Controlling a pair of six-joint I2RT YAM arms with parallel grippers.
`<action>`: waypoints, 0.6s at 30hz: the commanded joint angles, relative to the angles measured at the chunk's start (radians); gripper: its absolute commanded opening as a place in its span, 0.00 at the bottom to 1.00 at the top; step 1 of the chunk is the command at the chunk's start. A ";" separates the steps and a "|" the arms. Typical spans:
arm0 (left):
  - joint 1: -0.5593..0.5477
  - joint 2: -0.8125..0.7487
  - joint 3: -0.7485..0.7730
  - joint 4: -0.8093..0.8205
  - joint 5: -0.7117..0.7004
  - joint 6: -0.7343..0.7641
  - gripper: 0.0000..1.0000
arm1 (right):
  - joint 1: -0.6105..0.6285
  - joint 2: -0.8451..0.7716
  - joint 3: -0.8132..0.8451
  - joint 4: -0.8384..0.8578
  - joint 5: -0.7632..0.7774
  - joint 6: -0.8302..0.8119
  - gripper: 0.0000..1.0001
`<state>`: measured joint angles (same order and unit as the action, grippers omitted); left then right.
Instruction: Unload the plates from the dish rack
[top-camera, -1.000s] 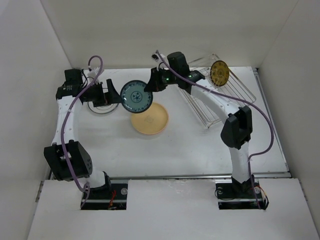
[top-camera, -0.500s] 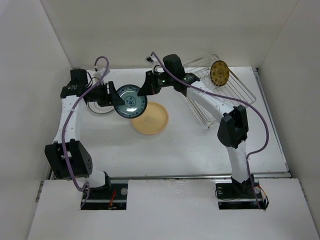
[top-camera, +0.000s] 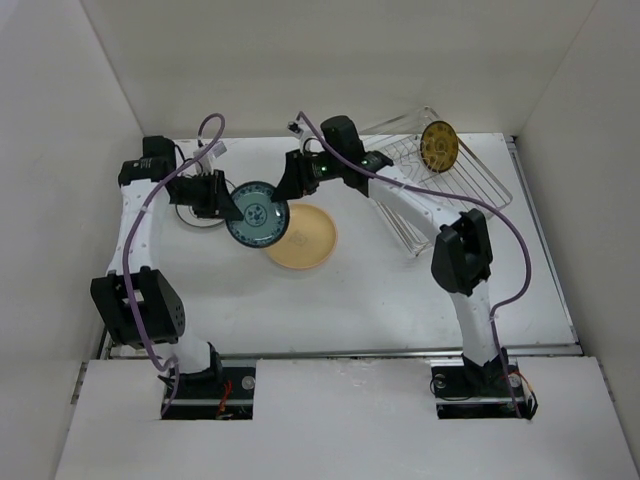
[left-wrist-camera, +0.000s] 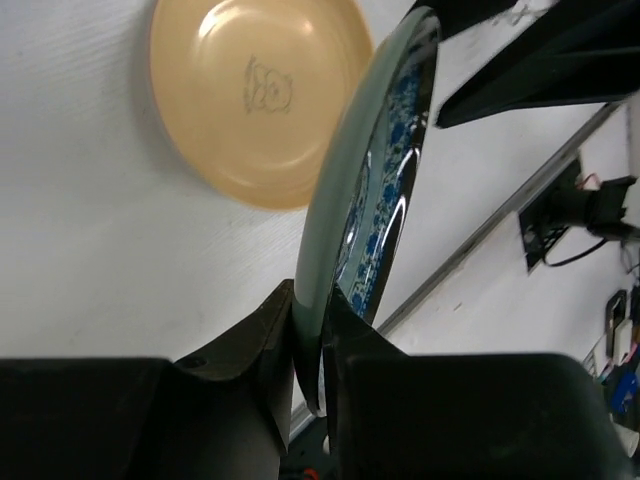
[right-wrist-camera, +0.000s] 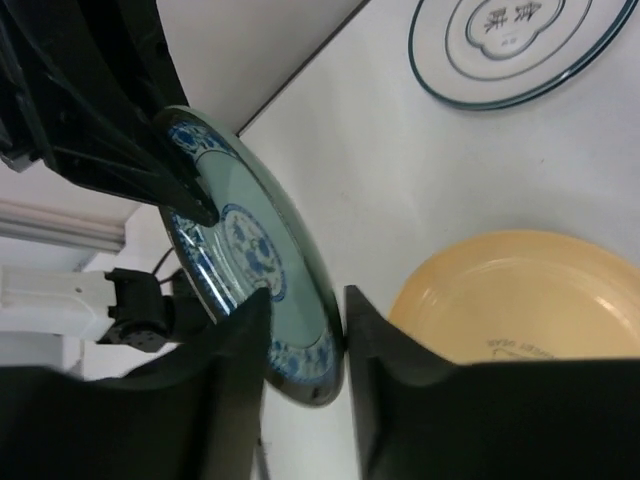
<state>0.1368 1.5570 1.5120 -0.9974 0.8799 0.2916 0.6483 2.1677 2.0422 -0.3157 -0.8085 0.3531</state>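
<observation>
A teal plate with a blue pattern hangs tilted above the table between both arms. My left gripper is shut on its rim, and the plate shows edge-on there. My right gripper is open, its fingers standing either side of the opposite rim of the same plate. A yellow-tan plate lies flat on the table just beyond. A white plate with a dark teal rim lies flat at the left. The dish rack sits at the back right with a yellow, dark-patterned plate upright in it.
White walls close the table in on the left, back and right. The rack's wire side leans beside the right arm's forearm. The yellow-tan plate lies directly under the right gripper's side.
The teal plate has shifted left and slightly forward. My left gripper came in and closed on its rim. My right gripper's jaws have opened off the plate.
</observation>
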 joint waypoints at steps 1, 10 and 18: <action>0.035 0.012 0.027 -0.148 -0.116 0.167 0.00 | 0.016 -0.029 0.001 0.018 0.012 -0.005 0.47; 0.127 0.054 -0.088 -0.294 -0.255 0.374 0.00 | -0.025 -0.094 -0.008 -0.066 0.118 -0.023 0.71; 0.127 0.173 -0.214 -0.276 -0.345 0.451 0.04 | -0.142 -0.153 -0.011 -0.117 0.172 -0.023 0.72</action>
<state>0.2623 1.7214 1.3197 -1.2396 0.5545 0.6659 0.5491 2.1006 2.0266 -0.4225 -0.6666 0.3393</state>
